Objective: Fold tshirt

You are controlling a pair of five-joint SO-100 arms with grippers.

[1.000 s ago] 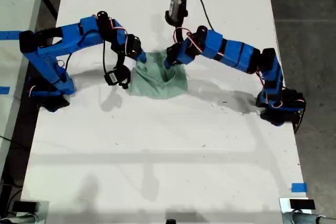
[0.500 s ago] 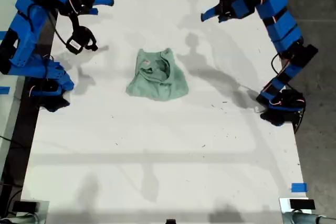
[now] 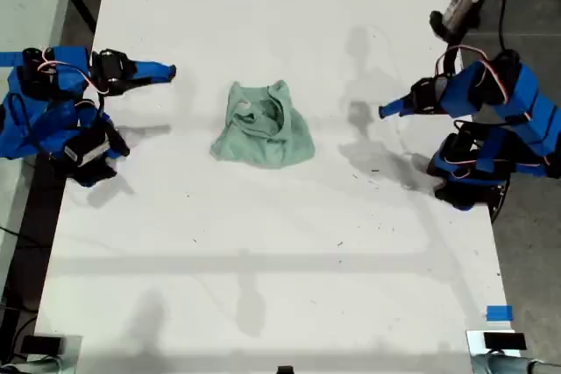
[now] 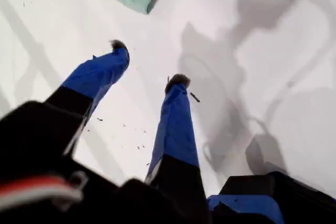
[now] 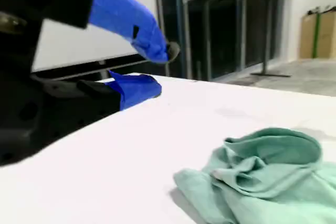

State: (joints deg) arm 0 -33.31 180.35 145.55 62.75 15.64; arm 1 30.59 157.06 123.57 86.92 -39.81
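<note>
Overhead exterior view, wrist views sharing tshirt (image 3: 263, 136)

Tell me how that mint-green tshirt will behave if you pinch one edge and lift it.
The tshirt lies bunched in soft creases, so it would probably hang limp and unfold rather than hold shape. It looks thin and light, so likely easy to lift. If pushed, it would probably wrinkle up rather than slide as one piece.

One tshirt (image 3: 263, 126); one white table (image 3: 263, 269); two blue arms; two grippers; two blue tape marks

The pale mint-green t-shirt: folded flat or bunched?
Bunched: the pale mint-green t-shirt lies in a wrinkled heap on the white table, no tool touching it.
</note>
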